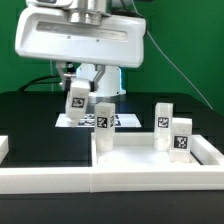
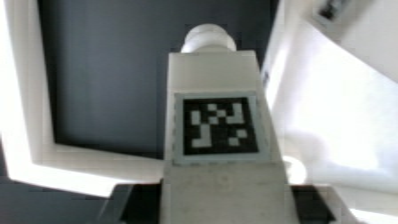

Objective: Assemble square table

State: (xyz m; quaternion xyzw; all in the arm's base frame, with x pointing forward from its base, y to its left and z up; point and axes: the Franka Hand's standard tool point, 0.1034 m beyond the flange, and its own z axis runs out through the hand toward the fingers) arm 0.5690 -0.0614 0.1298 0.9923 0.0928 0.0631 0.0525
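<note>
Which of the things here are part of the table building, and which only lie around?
For the job: table top; held leg in the claw; three standing legs.

Only lying about: marker board; white rail at the front.

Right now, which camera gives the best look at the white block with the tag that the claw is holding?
The wrist view: the held leg fills the picture, tag facing the camera. The exterior view shows it small, tilted in the gripper above the table.
</note>
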